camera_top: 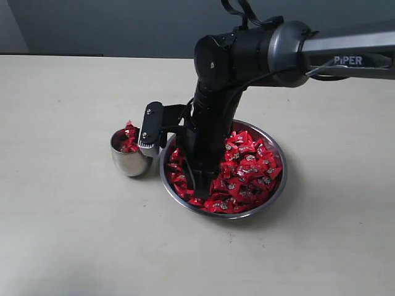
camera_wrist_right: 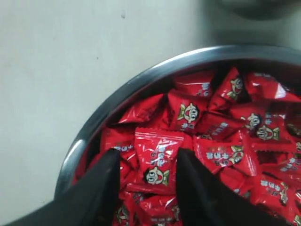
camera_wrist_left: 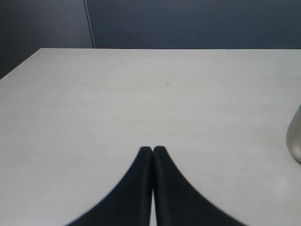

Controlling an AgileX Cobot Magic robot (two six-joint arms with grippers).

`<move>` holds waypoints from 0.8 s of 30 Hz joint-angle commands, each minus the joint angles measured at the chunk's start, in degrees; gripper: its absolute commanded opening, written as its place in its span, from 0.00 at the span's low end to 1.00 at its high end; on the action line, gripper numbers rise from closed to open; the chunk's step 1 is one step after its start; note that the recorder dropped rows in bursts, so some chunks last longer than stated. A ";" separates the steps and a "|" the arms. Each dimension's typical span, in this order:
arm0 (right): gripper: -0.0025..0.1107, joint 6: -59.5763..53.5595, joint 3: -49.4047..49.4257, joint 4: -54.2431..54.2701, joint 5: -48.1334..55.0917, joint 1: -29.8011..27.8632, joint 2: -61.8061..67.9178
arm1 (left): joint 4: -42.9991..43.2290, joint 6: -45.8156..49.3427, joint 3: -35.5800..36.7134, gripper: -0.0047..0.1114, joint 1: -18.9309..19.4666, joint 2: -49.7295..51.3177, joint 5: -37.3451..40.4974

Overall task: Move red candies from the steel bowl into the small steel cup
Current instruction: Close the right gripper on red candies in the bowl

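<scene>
Dozens of candies (camera_top: 247, 166) fill the bowl (camera_top: 279, 185), and a few sit heaped in the cup (camera_top: 126, 163), which stands just beside the bowl's rim on the table (camera_top: 62, 216).

My right gripper (camera_wrist_right: 148, 156) is down over the pile near the rim, with its jaws apart and one candy lying flat between them. I don't see it pinched. My left gripper (camera_wrist_left: 153, 150) hovers over bare table, jaws pressed together on nothing, with the cup at the edge of its view.

I judge these candies to be light, with a hard centre under crinkly, glossy film, so they may be slippery and prone to squirting out sideways. They also lie loose on one another, so the pile will shift under a push. I'd take one across its plump middle, not by the thin pinched ends, and come in level so that neighbours don't ride up with it.

Each wrapper carries a cartoon face and pale lettering that I can't read. The arm (camera_top: 347, 60) reads "PiPER".
</scene>
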 commanded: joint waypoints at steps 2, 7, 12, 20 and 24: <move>0.36 0.24 -0.42 -0.95 0.74 0.01 1.79 | -0.06 -0.08 0.26 0.04 -0.55 -0.27 -0.47; 0.36 1.86 -0.42 -3.46 1.06 0.01 2.60 | -0.06 -0.08 0.26 0.04 -0.55 -0.27 -0.47; 0.36 3.00 -0.42 -5.93 0.17 0.01 2.60 | -0.06 -0.08 0.26 0.04 -0.55 -0.27 -0.47; 0.36 3.49 -0.42 -5.69 -0.17 0.01 2.60 | -0.06 -0.08 0.26 0.04 -0.55 -0.27 -0.47; 0.36 3.50 -0.42 -5.69 -0.38 0.01 2.60 | -0.06 -0.08 0.26 0.04 -0.55 -0.27 -0.47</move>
